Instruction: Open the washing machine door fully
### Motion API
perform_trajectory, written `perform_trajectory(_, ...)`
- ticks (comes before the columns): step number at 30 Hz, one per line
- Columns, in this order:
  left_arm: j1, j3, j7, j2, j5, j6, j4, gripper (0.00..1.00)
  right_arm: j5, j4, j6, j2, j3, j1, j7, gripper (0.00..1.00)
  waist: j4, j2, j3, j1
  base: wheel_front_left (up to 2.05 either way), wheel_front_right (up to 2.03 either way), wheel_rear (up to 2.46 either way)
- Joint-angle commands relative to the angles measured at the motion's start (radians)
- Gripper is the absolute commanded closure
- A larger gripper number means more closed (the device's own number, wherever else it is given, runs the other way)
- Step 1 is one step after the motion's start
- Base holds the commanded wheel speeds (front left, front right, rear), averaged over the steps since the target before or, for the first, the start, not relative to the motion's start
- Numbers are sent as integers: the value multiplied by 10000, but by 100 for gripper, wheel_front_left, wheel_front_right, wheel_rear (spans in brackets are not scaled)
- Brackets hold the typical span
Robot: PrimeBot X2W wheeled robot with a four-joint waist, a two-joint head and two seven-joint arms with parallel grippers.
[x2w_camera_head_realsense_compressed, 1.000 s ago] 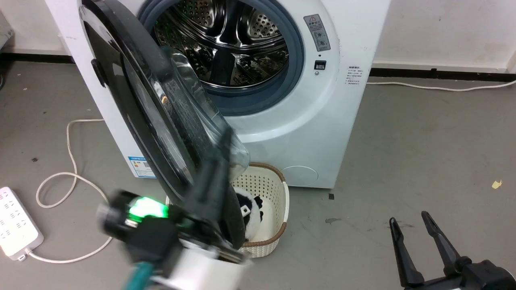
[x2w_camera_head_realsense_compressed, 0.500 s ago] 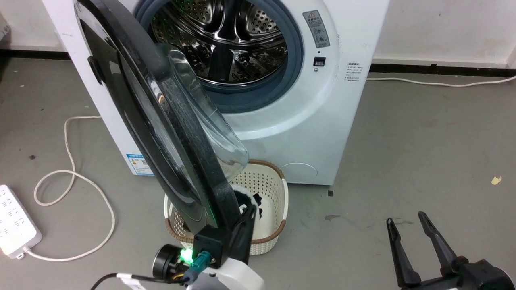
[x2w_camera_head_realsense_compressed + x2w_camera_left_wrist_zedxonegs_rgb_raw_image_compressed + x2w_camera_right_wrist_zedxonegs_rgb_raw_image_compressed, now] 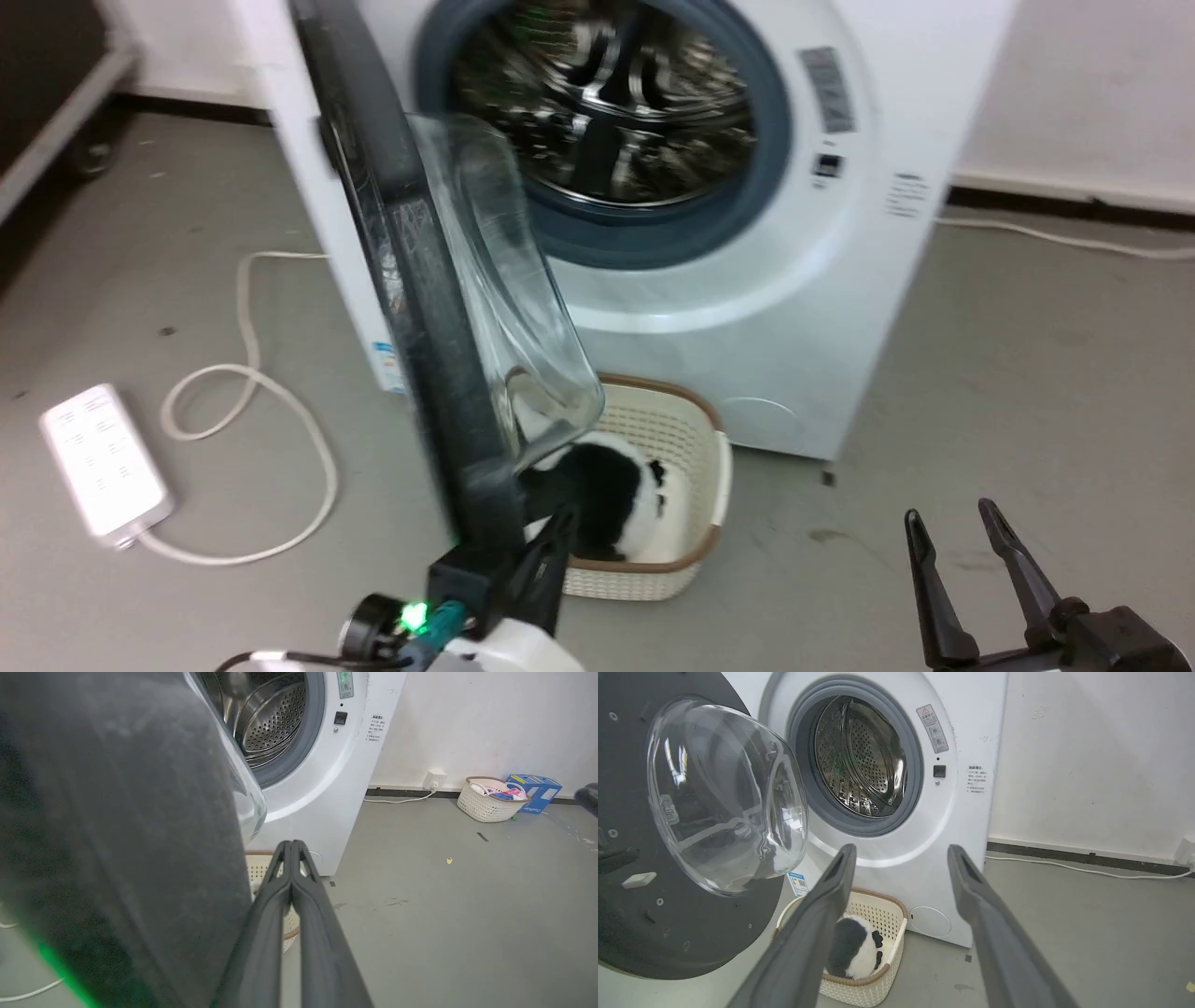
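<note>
On the washing machine [image 3: 934, 826] front: grey sticker [image 3: 932, 728] bearing a red warning triangle, wording too small to read. Lower right, black print [image 3: 975, 780], illegible. Bottom left, blue label [image 3: 799, 884] with QR-like code, unreadable.

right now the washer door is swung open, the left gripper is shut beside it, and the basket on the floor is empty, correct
Not quite: the basket isn't empty. The right wrist view shows a black and white soft toy lying in it. The door is open, and the left gripper is shut beside it.
</note>
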Motion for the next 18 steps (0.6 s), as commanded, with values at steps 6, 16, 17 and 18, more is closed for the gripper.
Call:
perform_trajectory(6,345,666,83,514,-170,365,-347,100,79,8,8,39,21,87,-43,0,1445,-1,-88,0,0,0,0)
perform_trajectory(16,3,2329,297,1374,-786,861,-606,100,-222,66,8,39,255,-221,-43,0,2629,-1,633,0,0,0,0)
perform_trajectory(17,-76,2548,339,1486,-912,874,-578,100,-285,71,8,39,281,-269,-43,0,2656,-1,745,0,0,0,0)
perform_trajectory(18,-395,3277,399,1931,-1277,880,-359,100,-480,44,8,39,335,-433,-43,0,2643,-1,1114,0,0,0,0)
